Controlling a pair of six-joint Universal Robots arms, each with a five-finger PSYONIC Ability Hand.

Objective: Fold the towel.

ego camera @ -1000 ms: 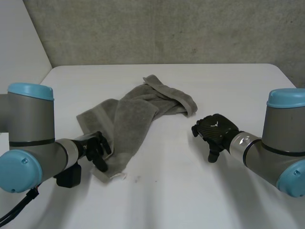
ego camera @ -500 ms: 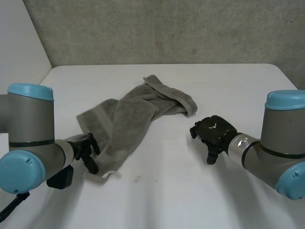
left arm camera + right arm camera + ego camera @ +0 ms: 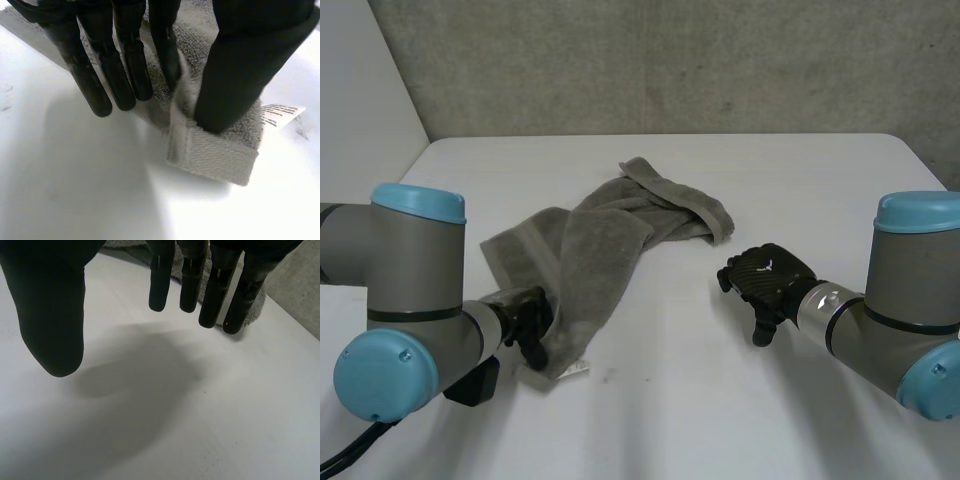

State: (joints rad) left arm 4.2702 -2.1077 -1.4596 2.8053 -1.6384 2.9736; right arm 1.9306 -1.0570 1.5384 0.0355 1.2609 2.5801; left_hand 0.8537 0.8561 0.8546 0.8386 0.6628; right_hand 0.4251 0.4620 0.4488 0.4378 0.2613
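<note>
On the white worktop [image 3: 740, 400] lies a crumpled grey towel [image 3: 610, 235]. Our left hand [image 3: 528, 318] pinches its near corner (by the white tag [image 3: 280, 112]); our right hand [image 3: 770, 275] hangs with straight fingers [image 3: 190, 280], empty. Next, we think: pull it flat.

Towel [image 3: 215, 150] of rough looped terry cloth — table [image 3: 700, 410] smooth, matt white
</note>
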